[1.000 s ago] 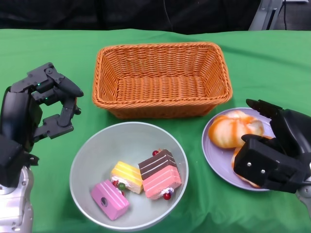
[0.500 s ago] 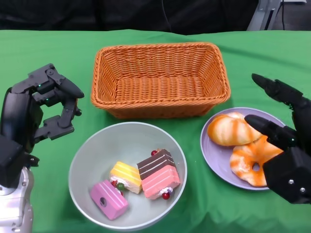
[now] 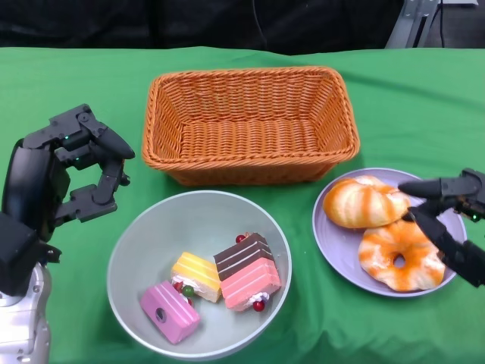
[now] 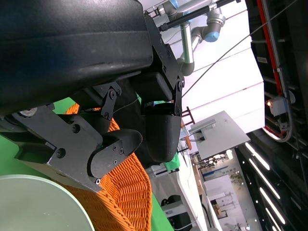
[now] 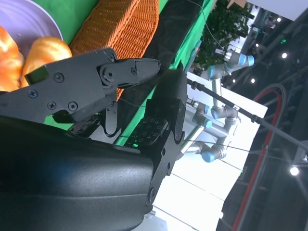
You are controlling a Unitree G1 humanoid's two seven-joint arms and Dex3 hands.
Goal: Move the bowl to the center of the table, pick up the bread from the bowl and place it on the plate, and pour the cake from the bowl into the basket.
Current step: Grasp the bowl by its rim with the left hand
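Bowl: your pale grey round bowl (image 3: 198, 274) sits on the green-covered table (image 3: 424, 98) at the near middle, just in front of the orange woven rectangular basket (image 3: 250, 125).
Cake: four striped cake slices lie inside the bowl: a pink one (image 3: 170, 311) nearest you, a yellow one (image 3: 198, 276) beside it, and a brown one and another pink one (image 3: 248, 271) to the right.
Bread: you can see both pieces on the round lilac plate (image 3: 331, 235), which lies right of the bowl; the orange-streaked round bun (image 3: 361, 202) is on the far side and the orange glazed ring-shaped bread (image 3: 400, 255) on the near side, the two touching.
Basket: nothing shows inside it from the head view.
Left hand: your left hand (image 3: 72, 176) hovers left of the bowl, off the rim, fingers curved but apart, with nothing in them.
Right hand: your right hand (image 3: 453, 220) hangs over the right edge of the plate, above the ring-shaped bread; its fingers (image 3: 433, 187) are closing and hold nothing.
Wrist views: your right wrist view shows the bun and a basket corner beyond the fingers.
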